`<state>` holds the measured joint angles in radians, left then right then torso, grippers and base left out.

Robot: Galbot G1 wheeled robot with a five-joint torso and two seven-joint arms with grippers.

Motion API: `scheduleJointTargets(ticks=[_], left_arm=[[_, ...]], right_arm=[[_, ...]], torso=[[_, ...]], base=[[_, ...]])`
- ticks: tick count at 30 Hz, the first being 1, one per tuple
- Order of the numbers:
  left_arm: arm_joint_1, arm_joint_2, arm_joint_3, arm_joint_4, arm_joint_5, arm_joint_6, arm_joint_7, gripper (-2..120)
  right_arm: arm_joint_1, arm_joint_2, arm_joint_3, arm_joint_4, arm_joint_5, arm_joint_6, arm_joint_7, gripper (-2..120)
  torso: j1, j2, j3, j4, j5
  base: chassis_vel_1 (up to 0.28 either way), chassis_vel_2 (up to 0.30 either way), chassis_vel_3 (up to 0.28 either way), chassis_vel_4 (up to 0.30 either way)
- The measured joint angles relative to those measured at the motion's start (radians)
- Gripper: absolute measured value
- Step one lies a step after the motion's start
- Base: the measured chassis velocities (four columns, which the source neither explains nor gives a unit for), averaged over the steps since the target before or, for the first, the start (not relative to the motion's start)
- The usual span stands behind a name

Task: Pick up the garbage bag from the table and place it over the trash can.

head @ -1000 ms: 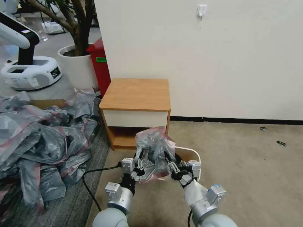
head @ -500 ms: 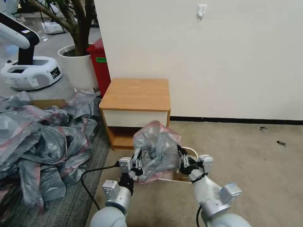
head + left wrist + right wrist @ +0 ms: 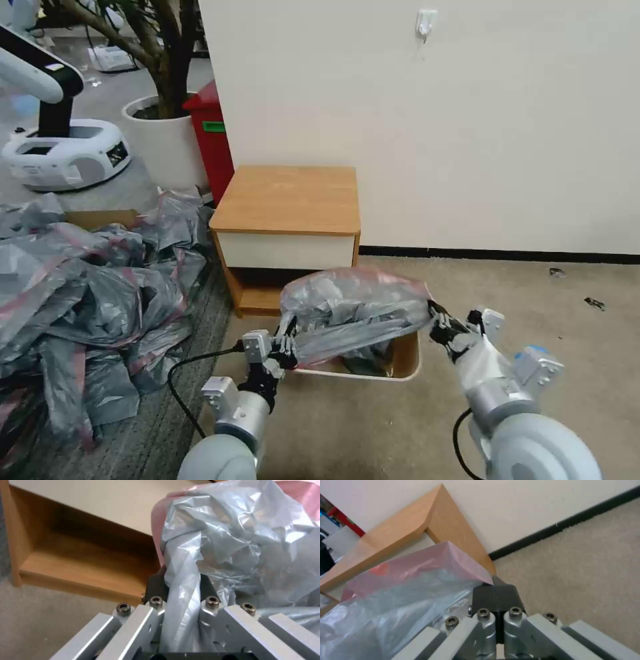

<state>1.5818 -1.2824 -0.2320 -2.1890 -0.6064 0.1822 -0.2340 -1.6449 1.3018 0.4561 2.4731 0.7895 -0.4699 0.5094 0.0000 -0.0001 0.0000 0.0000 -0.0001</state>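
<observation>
Left gripper [image 3: 288, 345] fingers [image 3: 156, 586] pinch a bunched fold of the garbage bag [image 3: 353, 310]; right gripper [image 3: 437, 319] fingers [image 3: 495, 596] clamp its pink corner. The bag hangs stretched over the trash can [image 3: 405, 363], at six o'clock from the wooden surface [image 3: 288, 198]. Open carpet [image 3: 533, 313] lies at three o'clock.

silvery-grey garbage bag [image 3: 353, 307] with pink rim band, orange-brown table [image 3: 287, 199], cream trash can [image 3: 407, 357]

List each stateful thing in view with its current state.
Silvery-grey plastic garbage bag with pink rim: stretched wide over the bin.
Beige plastic trash can: upright, not yet lined.
Left gripper: clamped on bag.
Right gripper: clamped on bag rim.
Wooden nightstand's white drawer: closed.
</observation>
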Motion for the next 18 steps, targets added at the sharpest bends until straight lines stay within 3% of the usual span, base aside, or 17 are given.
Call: scheduleJointTargets(ticks=[9, 18], left_arm=[[-0.014, 0.0, -0.009, -0.006, -0.081, 0.034, -0.009, 7], [-0.035, 0.006, -0.032, -0.01, -0.133, 0.057, -0.035, 7]], right_arm=[[-0.04, 0.002, -0.01, 0.032, 0.115, -0.056, 0.111, 0], [-0.063, -0.002, -0.011, 0.031, 0.112, -0.051, 0.113, 0]], torso=[[0.0, 0.0, 0.0, 0.0, 0.0001], [0.0, 0.0, 0.0, 0.0, 0.0001]], base=[[0.0, 0.0, 0.0, 0.0], [0.0, 0.0, 0.0, 0.0]])
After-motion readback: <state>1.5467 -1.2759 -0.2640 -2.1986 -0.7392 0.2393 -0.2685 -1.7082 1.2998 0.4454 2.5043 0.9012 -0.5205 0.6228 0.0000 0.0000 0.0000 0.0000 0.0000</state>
